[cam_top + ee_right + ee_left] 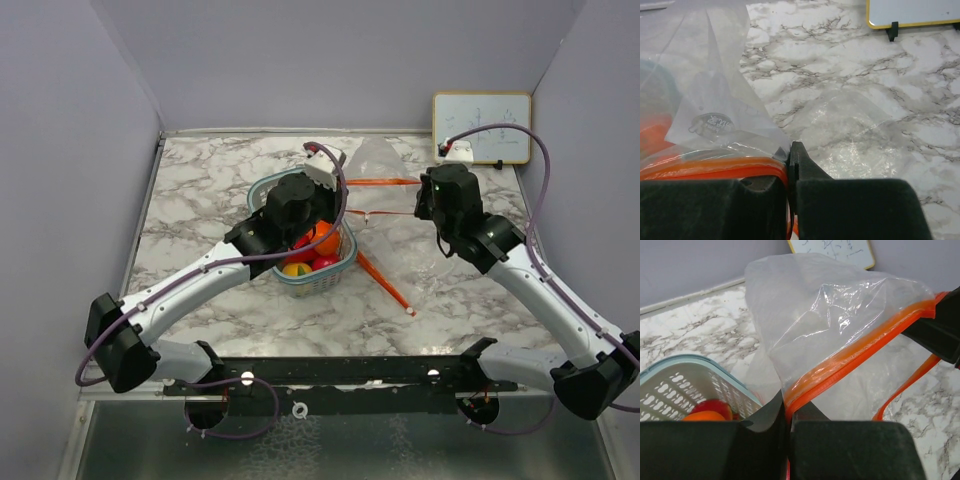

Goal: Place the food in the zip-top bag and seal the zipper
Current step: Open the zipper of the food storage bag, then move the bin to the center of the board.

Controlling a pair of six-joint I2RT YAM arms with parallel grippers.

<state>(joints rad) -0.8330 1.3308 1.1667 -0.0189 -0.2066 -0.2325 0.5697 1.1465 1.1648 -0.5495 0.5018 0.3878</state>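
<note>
Pinching the orange zipper strip (860, 351) of the zip-top bag (840, 305) with left pincer (788, 412) and right pincer (790, 155), both clamped tight at opposite ends, probably to stretch the mouth open. Leaving toy fruits (318, 243) in the teal basket (685, 385) near the middle of the table (200, 200), beside the bag, none bagged yet.

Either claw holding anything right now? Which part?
Both. The left claw and the right claw are each shut on the bag, pinching its orange zipper strip at opposite ends.
</note>
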